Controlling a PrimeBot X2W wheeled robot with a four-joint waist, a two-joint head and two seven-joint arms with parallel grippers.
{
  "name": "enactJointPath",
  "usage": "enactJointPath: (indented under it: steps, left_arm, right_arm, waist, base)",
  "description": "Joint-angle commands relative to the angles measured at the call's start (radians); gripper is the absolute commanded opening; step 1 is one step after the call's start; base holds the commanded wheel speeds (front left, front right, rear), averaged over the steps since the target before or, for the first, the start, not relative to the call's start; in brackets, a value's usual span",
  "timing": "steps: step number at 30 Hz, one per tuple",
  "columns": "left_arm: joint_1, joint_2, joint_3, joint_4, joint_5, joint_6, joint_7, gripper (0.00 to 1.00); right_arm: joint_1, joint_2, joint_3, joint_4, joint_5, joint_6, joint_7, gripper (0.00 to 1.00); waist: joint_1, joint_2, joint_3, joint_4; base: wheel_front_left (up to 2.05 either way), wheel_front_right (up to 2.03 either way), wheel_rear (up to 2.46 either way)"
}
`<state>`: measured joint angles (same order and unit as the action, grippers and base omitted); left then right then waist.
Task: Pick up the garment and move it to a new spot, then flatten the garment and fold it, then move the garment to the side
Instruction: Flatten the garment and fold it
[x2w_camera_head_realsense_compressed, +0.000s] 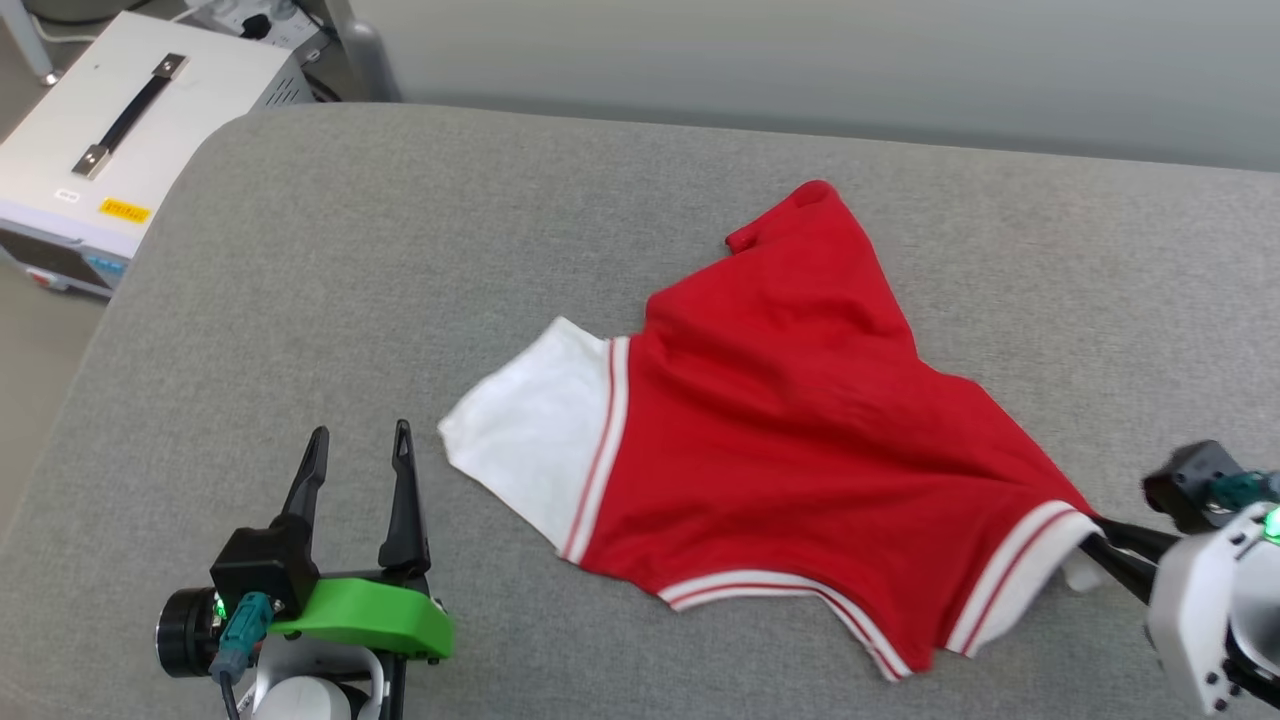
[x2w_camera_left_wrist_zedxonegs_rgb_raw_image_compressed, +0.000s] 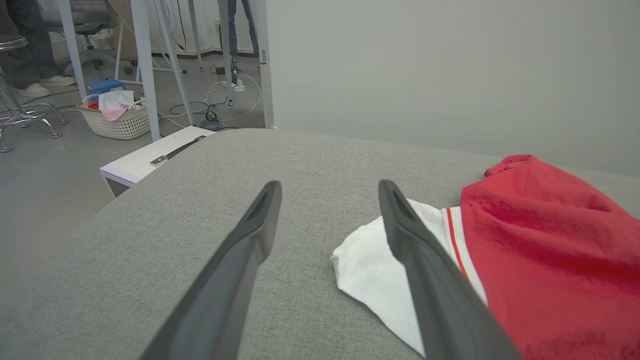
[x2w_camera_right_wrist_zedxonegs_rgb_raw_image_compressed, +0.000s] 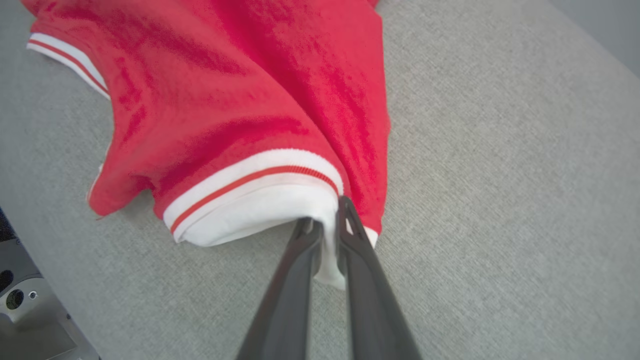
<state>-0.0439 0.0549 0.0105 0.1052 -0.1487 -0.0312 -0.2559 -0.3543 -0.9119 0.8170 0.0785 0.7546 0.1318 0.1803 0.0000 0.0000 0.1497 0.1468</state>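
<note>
The garment lies rumpled on the grey cushioned surface, red with white sleeves and red-white striped trim; no lettering shows. My right gripper is shut on the white sleeve edge at the garment's right end. In the head view that gripper reaches in from the right edge under the striped cuff. My left gripper stands open at the lower left, just left of the other white sleeve. Through the left wrist view the open gripper frames bare cushion, with the white sleeve beside the right finger.
A white case with a black handle stands off the cushion's far left corner. A laundry basket, frame legs, cables and a person's feet lie on the floor beyond. A grey wall backs the cushion.
</note>
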Motion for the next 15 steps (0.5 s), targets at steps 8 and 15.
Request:
enactJointPath:
  steps: [8, 15]
  left_arm:
    - [0.012, -0.005, -0.002, 0.008, 0.008, -0.007, -0.006, 1.0]
    - [0.029, -0.005, 0.004, 0.017, 0.011, -0.005, -0.006, 1.0]
  right_arm:
    - [0.199, 0.016, -0.122, 0.174, 0.04, -0.001, 0.007, 0.0]
    - [0.245, 0.089, -0.229, 0.163, 0.001, -0.001, -0.037, 1.0]
  waist:
    - [0.0, 0.0, -0.018, -0.02]
    - [0.0, 0.0, -0.048, -0.035]
  base:
    - [0.0, 0.0, 0.0]
    - [0.0, 0.0, 0.0]
